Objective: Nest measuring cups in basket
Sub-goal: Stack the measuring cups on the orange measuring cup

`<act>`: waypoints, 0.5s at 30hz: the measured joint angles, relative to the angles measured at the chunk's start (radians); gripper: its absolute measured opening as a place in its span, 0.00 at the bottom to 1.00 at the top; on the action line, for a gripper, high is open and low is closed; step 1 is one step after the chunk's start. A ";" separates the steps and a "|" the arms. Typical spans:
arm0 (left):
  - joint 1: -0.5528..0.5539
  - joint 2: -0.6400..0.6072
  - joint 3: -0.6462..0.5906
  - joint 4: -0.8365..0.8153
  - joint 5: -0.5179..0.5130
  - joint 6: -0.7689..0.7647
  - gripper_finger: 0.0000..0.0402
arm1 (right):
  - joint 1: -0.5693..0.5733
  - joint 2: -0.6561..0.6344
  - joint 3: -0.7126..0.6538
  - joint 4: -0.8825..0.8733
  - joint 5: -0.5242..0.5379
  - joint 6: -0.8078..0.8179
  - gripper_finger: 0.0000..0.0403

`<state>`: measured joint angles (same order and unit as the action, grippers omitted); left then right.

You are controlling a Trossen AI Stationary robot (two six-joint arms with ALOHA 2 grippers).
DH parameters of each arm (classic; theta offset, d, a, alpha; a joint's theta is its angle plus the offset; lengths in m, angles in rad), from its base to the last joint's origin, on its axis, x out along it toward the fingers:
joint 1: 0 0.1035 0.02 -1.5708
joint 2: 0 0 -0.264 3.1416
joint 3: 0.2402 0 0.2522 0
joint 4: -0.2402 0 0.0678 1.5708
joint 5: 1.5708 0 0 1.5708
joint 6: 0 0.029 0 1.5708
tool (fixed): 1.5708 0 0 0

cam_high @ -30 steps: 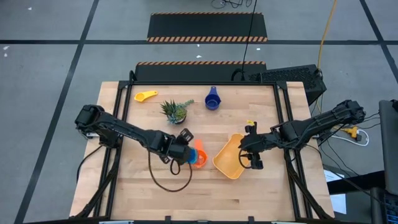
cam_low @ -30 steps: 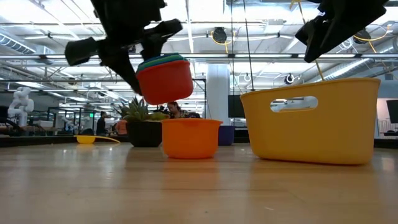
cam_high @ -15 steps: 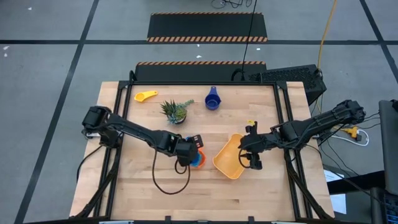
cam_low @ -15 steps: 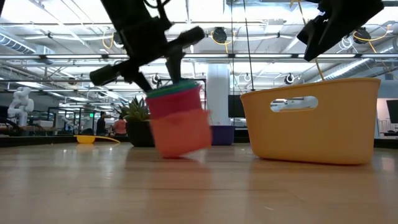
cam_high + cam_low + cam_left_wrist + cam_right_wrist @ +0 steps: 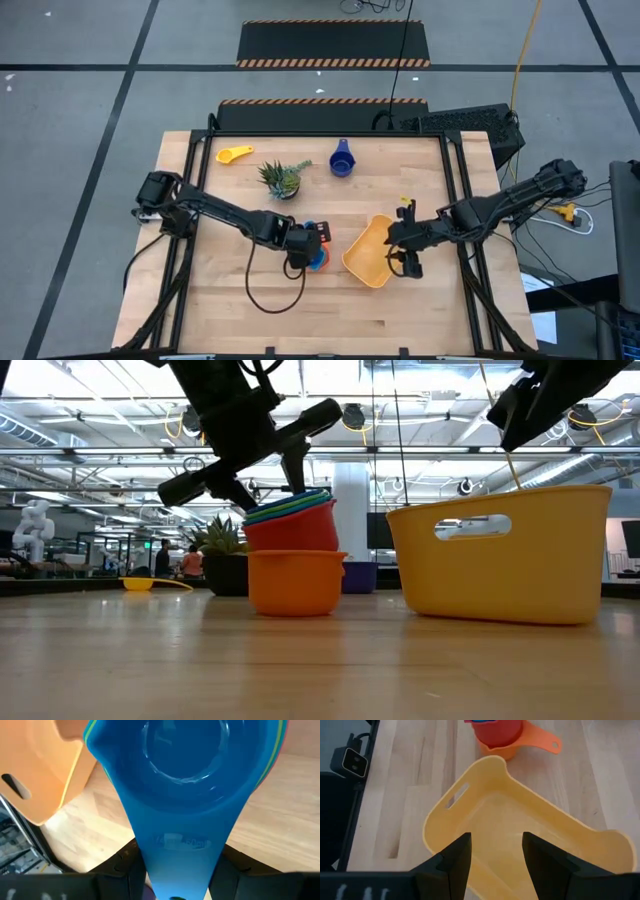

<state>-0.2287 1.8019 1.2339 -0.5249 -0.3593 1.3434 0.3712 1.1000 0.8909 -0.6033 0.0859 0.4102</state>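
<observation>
Orange cup [image 5: 296,582] takes stack [image 5: 291,525], L gripper [image 5: 300,240] pinching blue handle [image 5: 182,845] to nest; R gripper [image 5: 403,255] spread over basket [image 5: 368,250].

Two slim black jointed arms, a black cable [image 5: 268,296] looping beneath the left one.

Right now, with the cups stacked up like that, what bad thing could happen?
1. The left tool grips the handles of the nested cups sitting tilted in the orange cup; pulling away might tip the stack.
2. The stack stands on the table, outside the basket, so it may spill when carried.
3. The right tool hangs over the basket and could bump it.
</observation>
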 joint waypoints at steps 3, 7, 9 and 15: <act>0.002 0.000 0.000 -0.002 0.000 0.007 0.39 | 0.018 0.000 0.000 0.000 0.023 0.017 0.42; 0.001 0.000 0.000 -0.002 -0.001 -0.010 0.42 | 0.038 0.000 0.000 0.001 0.026 0.030 0.42; 0.001 0.000 0.000 -0.002 0.000 -0.021 0.53 | 0.044 0.000 0.000 0.000 0.026 0.038 0.42; 0.001 0.000 0.000 0.000 -0.001 -0.064 0.78 | 0.056 0.000 0.000 0.000 0.030 0.046 0.42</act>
<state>-0.2276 1.8015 1.2339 -0.5245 -0.3599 1.2789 0.4272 1.1000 0.8909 -0.6029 0.1162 0.4558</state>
